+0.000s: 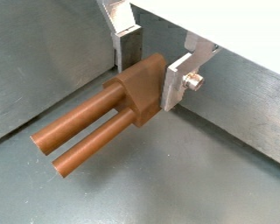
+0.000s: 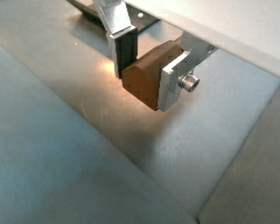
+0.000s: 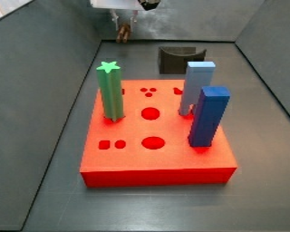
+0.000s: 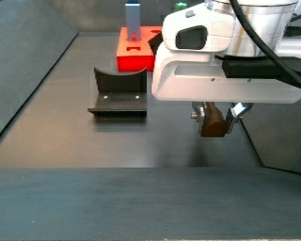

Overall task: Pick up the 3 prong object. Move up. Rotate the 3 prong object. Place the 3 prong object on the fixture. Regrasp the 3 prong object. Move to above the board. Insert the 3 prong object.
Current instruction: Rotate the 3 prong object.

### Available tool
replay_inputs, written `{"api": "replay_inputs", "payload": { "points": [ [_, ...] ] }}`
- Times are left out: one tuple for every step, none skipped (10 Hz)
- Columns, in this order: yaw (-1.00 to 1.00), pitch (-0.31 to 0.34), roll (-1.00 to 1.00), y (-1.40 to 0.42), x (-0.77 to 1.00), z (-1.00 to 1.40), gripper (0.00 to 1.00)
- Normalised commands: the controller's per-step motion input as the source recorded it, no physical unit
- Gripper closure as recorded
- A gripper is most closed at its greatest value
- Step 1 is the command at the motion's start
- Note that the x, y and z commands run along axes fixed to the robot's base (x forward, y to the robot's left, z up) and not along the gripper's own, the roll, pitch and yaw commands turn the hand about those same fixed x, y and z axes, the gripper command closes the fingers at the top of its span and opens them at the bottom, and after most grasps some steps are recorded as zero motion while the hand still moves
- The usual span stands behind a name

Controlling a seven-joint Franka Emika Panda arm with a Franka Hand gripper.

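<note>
The 2 prong object (image 1: 113, 109) sits clamped between my gripper (image 1: 154, 74) fingers; in a side view I see the fixture (image 4: 119, 92) at left, apart.

The dark grey floor (image 3: 62, 136) carries the red board (image 3: 158, 168) and, just behind it, the black fixture (image 4: 118, 94); the gripper (image 4: 216, 115) hangs above bare floor
</note>
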Motion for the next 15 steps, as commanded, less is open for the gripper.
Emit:
{"api": "replay_inputs", "payload": {
  "points": [
    [0.03,-0.004,0.02,-1.0,0.18,0.47,1.0],
    [0.04,0.02,0.04,-1.0,0.14,0.48,1.0],
    [0.03,0.041,0.09,-1.0,0.09,0.47,1.0],
    [0.03,0.052,0.11,-0.99,0.07,0.45,1.0],
    [0.03,0.074,0.13,-0.74,0.04,0.3,1.0],
    [0.03,0.075,0.13,-0.49,0.01,0.15,1.0],
    [0.03,0.061,0.13,-0.29,0.0,0.07,1.0],
    [-1.0,0.0,0.0,0.0,0.0,0.0,1.0],
    [-1.0,-0.001,0.0,0.12,-0.01,0.0,1.0],
    [-1.0,-0.002,-0.01,0.09,0.0,0.0,1.0],
    [-1.0,-0.002,-0.01,0.05,0.01,-0.01,1.0],
    [-1.0,-0.002,-0.01,0.04,0.01,-0.01,1.0],
    [-1.0,-0.002,-0.01,0.03,0.01,-0.01,1.0],
    [-1.0,-0.002,-0.01,0.03,0.01,-0.01,1.0],
    [-1.0,-0.002,-0.01,0.03,0.01,-0.01,1.0]
  ]
}}
